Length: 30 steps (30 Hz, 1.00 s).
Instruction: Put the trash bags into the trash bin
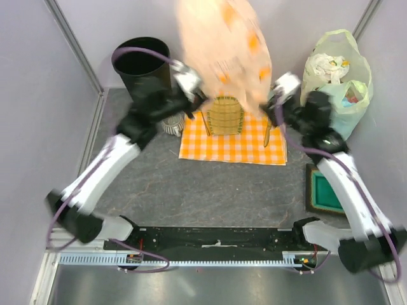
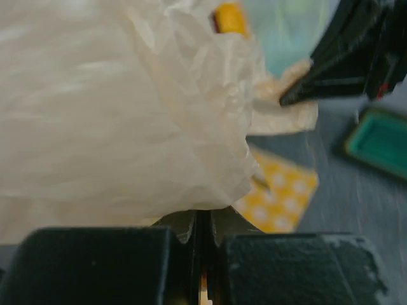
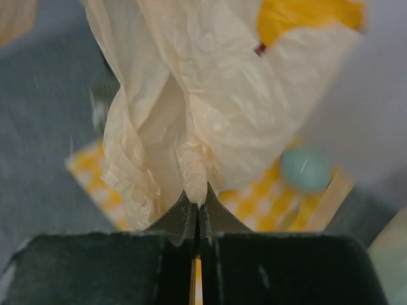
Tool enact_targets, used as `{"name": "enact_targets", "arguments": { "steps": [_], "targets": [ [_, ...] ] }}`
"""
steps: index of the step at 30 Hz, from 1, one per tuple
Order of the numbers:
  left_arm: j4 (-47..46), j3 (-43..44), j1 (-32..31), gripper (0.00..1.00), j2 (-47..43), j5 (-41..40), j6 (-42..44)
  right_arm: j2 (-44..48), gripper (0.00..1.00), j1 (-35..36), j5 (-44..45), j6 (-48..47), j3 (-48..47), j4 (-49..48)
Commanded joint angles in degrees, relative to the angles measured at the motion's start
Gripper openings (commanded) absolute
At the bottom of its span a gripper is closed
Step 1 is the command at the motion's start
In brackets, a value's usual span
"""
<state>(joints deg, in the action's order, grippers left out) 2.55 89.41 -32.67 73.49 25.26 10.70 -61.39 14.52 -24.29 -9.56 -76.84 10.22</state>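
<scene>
The trash bag [image 1: 219, 44], pale peach-orange and crinkly with orange-yellow patches printed on it, hangs blurred in the air above the back of the table, stretched between both grippers. My left gripper [image 1: 196, 96] is shut on its left edge; in the left wrist view the film [image 2: 114, 114] bunches right at the closed tips [image 2: 203, 216]. My right gripper [image 1: 272, 101] is shut on a twisted fold of the bag [image 3: 203, 95] at its tips [image 3: 198, 202]. The black round trash bin [image 1: 143, 63] stands at the back left, left of the bag and just behind the left arm.
A pale green bag [image 1: 337, 76] full of rubbish sits at the back right. An orange checked cloth [image 1: 232, 145] with a woven holder [image 1: 224, 115] lies under the raised bag. A small grey mug [image 1: 170, 124] stands beside the cloth, and a teal tray [image 1: 325, 190] lies at the right.
</scene>
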Motion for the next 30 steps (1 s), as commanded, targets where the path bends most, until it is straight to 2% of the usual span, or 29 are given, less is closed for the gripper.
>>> {"name": "enact_targets", "arguments": {
  "steps": [1,3,5,6,7,9,12,15,16,18,19,20,22,26,30],
  "targets": [
    [33.90,-18.90,-0.03,0.02,17.63,1.89,8.89,-7.35,0.00,0.33,5.24,-11.17,16.10,24.04],
    [37.18,-18.83,0.76,0.02,17.04,3.21,7.41,-6.65,0.00,0.24,3.38,-9.70,11.75,26.69],
    [34.92,-14.02,2.77,0.02,13.44,8.98,3.83,-6.29,0.00,-0.81,2.41,-6.62,6.29,26.00],
    [33.94,-11.39,3.22,0.02,12.56,10.33,2.41,-6.73,0.00,-1.42,1.89,-4.09,-0.52,24.17],
    [33.41,-5.18,3.31,0.02,12.64,10.69,0.92,-8.47,0.00,-2.99,-0.64,-0.32,-4.16,23.36],
    [33.92,0.92,3.66,0.06,13.78,12.27,0.81,-10.24,0.00,-3.36,-0.84,3.05,-12.93,21.26],
    [33.93,7.96,5.24,0.11,14.92,15.52,1.87,-11.30,0.00,-3.45,-0.58,6.48,-17.19,17.84],
    [32.53,9.03,7.87,0.25,14.40,18.86,1.87,-10.69,0.00,-3.45,-0.23,9.03,-17.12,14.41],
    [31.83,9.03,9.71,0.39,14.05,20.43,1.26,-10.51,0.00,-3.54,0.29,9.30,-17.03,13.96],
    [30.25,9.47,11.56,0.55,13.17,20.97,0.64,-10.16,0.00,-3.54,1.88,9.39,-16.77,13.43],
    [30.24,10.08,13.83,0.68,13.08,21.76,0.46,-10.07,0.00,-3.45,2.32,9.47,-16.59,13.42],
    [30.24,10.87,14.99,0.75,13.25,22.03,0.46,-9.90,0.00,-3.54,3.02,9.39,-16.42,13.42],
    [29.02,12.89,19.19,0.82,13.52,22.73,-0.15,-9.54,0.00,-3.45,3.37,9.39,-15.97,13.07],
    [22.87,13.16,27.11,0.84,12.82,26.95,-3.05,-9.54,0.00,-3.45,4.61,11.23,-15.01,13.33],
    [19.52,13.51,31.60,0.86,12.90,25.99,-1.57,-9.54,0.00,-3.54,5.05,13.34,-13.26,13.33]
  ]
}}
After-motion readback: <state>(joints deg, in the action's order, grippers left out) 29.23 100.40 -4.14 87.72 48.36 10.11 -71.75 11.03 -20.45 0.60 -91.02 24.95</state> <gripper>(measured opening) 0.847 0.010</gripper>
